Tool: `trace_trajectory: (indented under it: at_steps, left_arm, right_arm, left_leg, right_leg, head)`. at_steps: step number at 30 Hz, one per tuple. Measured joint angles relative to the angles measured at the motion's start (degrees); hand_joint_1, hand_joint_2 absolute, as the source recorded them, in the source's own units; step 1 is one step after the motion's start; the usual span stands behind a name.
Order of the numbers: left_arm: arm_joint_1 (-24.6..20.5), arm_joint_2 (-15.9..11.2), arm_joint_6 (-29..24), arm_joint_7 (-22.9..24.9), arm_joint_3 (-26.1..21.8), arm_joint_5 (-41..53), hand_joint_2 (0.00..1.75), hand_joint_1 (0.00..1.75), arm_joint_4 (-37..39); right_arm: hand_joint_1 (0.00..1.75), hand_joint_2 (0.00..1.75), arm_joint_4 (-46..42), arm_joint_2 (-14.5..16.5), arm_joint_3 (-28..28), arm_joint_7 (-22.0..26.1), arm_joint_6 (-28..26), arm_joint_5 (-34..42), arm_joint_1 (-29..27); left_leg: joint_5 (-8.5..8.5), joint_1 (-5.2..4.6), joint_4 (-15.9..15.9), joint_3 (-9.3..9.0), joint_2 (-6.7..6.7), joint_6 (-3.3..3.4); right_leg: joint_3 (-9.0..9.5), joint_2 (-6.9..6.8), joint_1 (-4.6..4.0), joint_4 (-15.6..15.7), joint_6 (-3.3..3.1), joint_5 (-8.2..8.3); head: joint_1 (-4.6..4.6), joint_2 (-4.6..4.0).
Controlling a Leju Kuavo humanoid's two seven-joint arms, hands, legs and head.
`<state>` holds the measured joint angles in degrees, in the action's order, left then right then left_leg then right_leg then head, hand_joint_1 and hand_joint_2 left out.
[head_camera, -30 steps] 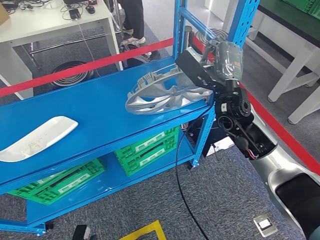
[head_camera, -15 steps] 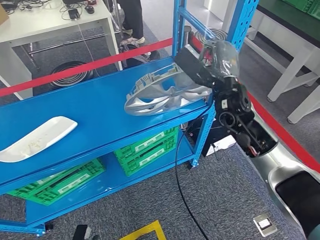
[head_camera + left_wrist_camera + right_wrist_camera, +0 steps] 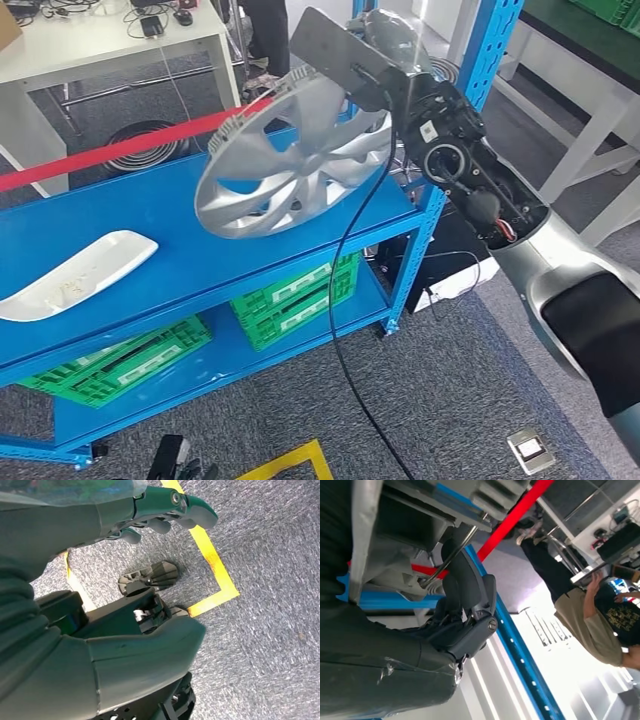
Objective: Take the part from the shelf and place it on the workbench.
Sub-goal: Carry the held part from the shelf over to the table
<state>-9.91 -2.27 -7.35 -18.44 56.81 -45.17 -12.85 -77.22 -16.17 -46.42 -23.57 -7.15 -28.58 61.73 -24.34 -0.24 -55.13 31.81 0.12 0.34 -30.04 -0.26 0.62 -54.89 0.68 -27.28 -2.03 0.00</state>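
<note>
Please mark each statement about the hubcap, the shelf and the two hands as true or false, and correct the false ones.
1. The right hand holds the silver hubcap by its rim. True.
2. The hubcap lies flat on the blue shelf. False: it is lifted and tilted above the shelf.
3. A white part lies on the same shelf level. True.
4. The left hand holds a green crate. False: it holds nothing and hangs over the carpet.
5. Green crates sit on the lower shelf level. True.
</note>
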Motion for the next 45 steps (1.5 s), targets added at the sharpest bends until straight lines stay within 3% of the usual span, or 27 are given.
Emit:
trace_trajectory:
  at_steps: [17, 45]
  left_arm:
    - [0.3, 0.1, -0.4, 0.0, 0.0, -0.2, 1.75, 0.00, 0.0]
    - [0.2, 0.0, 2.6, -0.6, 0.0, -0.2, 1.75, 0.00, 0.0]
  right_arm:
    - [1.75, 1.75, 4.0, 1.0, -5.4, 0.0, -1.2, 1.4, 2.9]
    - [1.75, 1.75, 4.2, 0.7, -5.7, -1.6, -2.4, 3.2, 4.1]
  left_leg:
    - [0.00, 0.00, 0.0, -0.01, 0.01, 0.00]
    - [0.00, 0.00, -0.1, -0.06, 0.07, 0.00]
  right_leg:
    - [-0.01, 0.02, 0.01, 0.0, 0.00, 0.00]
    - [-0.02, 0.07, 0.01, 0.0, 0.00, 0.01]
  head:
    - [0.00, 0.00]
    - [0.00, 0.00]
